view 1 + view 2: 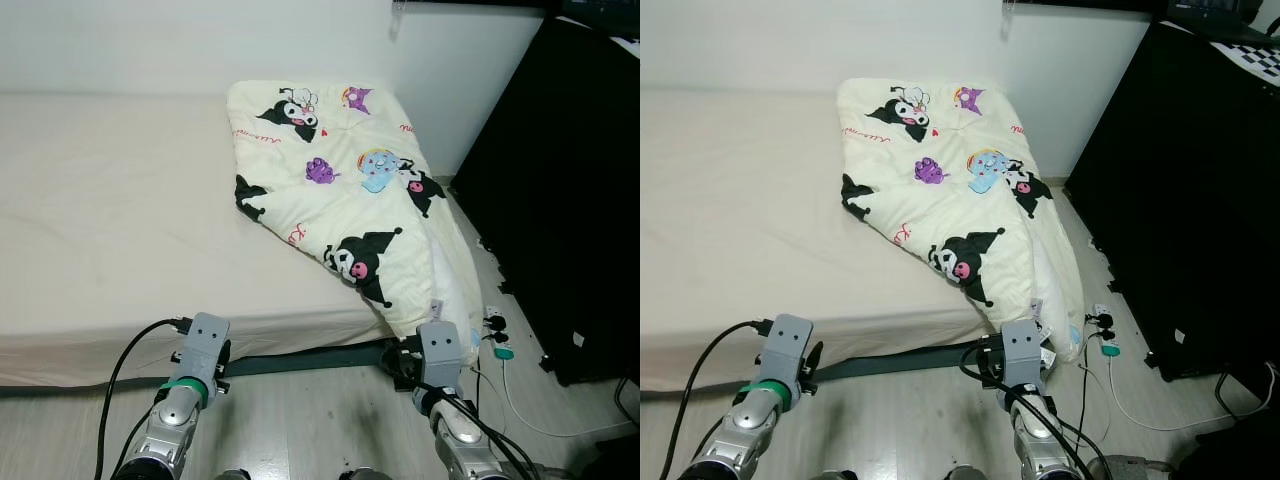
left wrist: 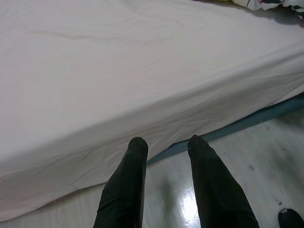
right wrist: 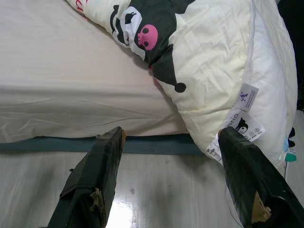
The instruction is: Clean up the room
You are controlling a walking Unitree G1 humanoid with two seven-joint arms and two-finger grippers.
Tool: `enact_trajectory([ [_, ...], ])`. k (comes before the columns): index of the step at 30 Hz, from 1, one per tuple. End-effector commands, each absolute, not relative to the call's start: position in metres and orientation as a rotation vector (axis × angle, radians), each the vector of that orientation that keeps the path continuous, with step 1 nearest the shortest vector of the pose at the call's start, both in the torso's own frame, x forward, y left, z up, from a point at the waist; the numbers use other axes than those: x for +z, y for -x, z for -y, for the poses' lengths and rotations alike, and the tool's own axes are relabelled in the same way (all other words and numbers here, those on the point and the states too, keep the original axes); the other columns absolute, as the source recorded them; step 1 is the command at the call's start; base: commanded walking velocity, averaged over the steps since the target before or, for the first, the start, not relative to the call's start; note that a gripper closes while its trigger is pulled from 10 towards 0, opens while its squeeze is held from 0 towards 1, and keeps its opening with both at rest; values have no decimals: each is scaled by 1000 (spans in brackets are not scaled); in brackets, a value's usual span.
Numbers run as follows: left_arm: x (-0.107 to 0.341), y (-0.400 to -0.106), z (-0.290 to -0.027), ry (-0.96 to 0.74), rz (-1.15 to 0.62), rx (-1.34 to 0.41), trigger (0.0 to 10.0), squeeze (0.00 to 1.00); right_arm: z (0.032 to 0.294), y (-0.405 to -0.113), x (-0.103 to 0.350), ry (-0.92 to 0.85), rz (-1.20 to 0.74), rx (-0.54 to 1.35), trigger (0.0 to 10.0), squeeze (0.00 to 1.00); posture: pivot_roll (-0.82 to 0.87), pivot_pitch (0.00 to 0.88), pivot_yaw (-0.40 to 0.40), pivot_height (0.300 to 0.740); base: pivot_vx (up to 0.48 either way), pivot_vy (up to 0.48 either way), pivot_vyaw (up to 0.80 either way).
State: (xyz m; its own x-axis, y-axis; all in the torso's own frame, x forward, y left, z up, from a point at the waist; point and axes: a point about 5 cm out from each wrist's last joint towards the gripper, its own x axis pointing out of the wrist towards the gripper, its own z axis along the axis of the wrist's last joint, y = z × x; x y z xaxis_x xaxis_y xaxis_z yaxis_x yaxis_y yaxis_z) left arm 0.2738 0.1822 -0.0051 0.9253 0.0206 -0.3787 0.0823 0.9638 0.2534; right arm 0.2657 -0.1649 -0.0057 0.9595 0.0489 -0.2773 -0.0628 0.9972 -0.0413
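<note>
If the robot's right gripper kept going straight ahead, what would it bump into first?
Probably the cream cartoon-print quilt hanging off the bed's corner. The open right gripper points at its drooping edge with white tags, though depth is hard to judge.

A white tag [image 3: 245,97] sewn to the blanket [image 3: 218,52] bears a blue "A"; its smaller print cannot be read.
</note>
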Motion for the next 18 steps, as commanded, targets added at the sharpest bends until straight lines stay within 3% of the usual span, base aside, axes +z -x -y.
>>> enact_trajectory([
  [1, -10, -269, -180, -274, -411, -41, 10000, 0, 169, -262, -10, 50, -307, 44, 10000, 0, 4, 43, -27, 740, 0, 0, 0],
  [18, -11, -269, -180, -277, -411, -42, 10000, 0, 169, -262, -11, 52, -312, 49, 10000, 0, 4, 39, -27, 740, 0, 0, 0],
])
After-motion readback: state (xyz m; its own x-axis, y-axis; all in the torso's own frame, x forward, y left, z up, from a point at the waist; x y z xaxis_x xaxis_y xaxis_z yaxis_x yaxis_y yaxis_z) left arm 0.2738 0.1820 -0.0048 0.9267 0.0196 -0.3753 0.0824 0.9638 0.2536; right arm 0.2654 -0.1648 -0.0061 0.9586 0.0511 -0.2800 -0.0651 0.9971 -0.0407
